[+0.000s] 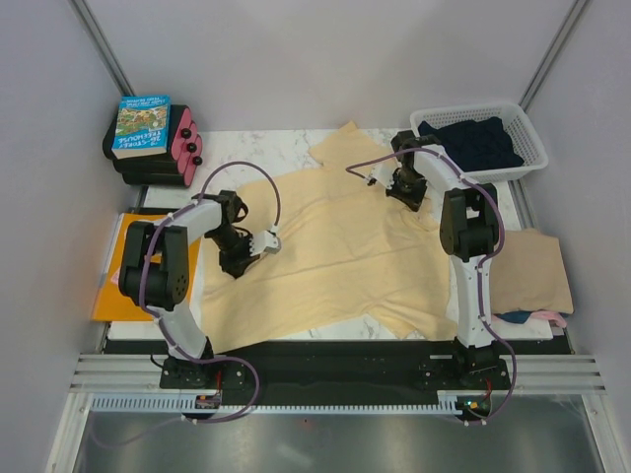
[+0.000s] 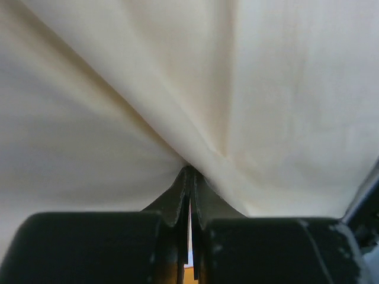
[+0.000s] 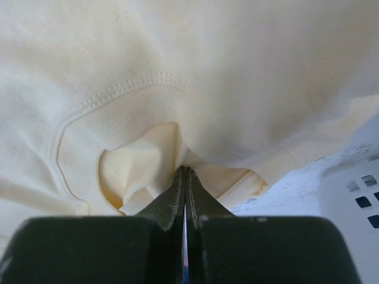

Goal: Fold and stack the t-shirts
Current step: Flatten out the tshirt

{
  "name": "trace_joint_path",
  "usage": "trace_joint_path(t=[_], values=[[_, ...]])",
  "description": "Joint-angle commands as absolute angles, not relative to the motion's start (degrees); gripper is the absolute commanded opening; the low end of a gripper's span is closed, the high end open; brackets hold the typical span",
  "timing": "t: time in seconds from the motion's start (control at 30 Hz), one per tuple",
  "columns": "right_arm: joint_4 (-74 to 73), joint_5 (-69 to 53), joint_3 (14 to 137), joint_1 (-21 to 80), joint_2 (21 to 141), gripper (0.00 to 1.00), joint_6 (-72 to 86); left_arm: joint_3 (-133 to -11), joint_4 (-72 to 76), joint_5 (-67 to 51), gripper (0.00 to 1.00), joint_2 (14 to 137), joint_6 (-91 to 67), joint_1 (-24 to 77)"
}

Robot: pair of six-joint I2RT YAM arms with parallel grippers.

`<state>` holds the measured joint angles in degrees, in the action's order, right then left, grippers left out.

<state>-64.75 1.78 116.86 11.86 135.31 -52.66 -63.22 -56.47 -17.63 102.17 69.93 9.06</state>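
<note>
A large pale yellow t-shirt (image 1: pixel 335 246) lies spread across the marble table. My left gripper (image 1: pixel 235 264) is at its left edge and is shut on a pinch of the cloth (image 2: pixel 266 89), which rises in a ridge from the closed tips (image 2: pixel 189 168). My right gripper (image 1: pixel 406 189) is at the shirt's far right part, shut on the fabric beside the ribbed collar (image 3: pixel 118 94), with the tips (image 3: pixel 186 168) pressed together. A tan t-shirt (image 1: pixel 532 271) lies folded at the right edge, with pink cloth (image 1: pixel 554 316) and dark navy cloth (image 1: pixel 513 317) showing under it.
A white basket (image 1: pixel 523 118) at the back right holds dark navy cloth (image 1: pixel 473 138). A flat orange sheet (image 1: pixel 113 286) lies at the left under the left arm. At the back left a book (image 1: pixel 143 126) sits on black and pink boxes (image 1: pixel 182 148).
</note>
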Motion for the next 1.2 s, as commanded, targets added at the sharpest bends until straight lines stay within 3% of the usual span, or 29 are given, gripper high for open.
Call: trace_joint_path(t=[0.0,0.07,0.17,0.23,0.3,0.47,0.7,0.83,1.17], values=[[-71.4,0.2,118.9,11.6,132.2,0.06,-56.2,-65.6,-65.8,-26.1,0.02,103.5,69.4,8.7],[-71.5,0.1,120.6,11.6,132.6,0.27,-55.8,-68.9,-65.3,-27.9,0.29,102.4,67.0,7.5],[-71.8,-1.5,122.9,11.5,133.2,0.39,-55.1,-75.8,-63.4,-30.2,0.42,99.6,64.3,6.2],[-71.8,-1.3,124.0,11.8,133.7,0.48,-55.0,-80.2,-62.0,-30.1,0.61,98.2,63.5,6.1],[-71.8,-1.4,125.5,11.7,134.1,0.55,-55.0,-84.3,-61.1,-29.6,0.69,97.5,62.6,6.0],[-71.7,-3.2,128.8,11.9,134.3,0.56,-55.4,-89.4,-53.5,-23.9,0.70,96.4,59.9,5.2],[-70.6,-5.1,128.1,13.6,134.4,0.56,-55.8,-89.3,-54.7,-12.9,0.66,105.0,70.9,-1.7],[-69.6,-5.9,128.1,14.3,134.6,0.55,-55.6,-92.9,-56.0,-12.5,0.60,110.6,74.0,-6.1],[-69.5,-5.9,127.6,15.7,135.1,0.54,-55.8,-107.6,-63.0,-17.5,0.59,120.7,75.8,-6.9]])
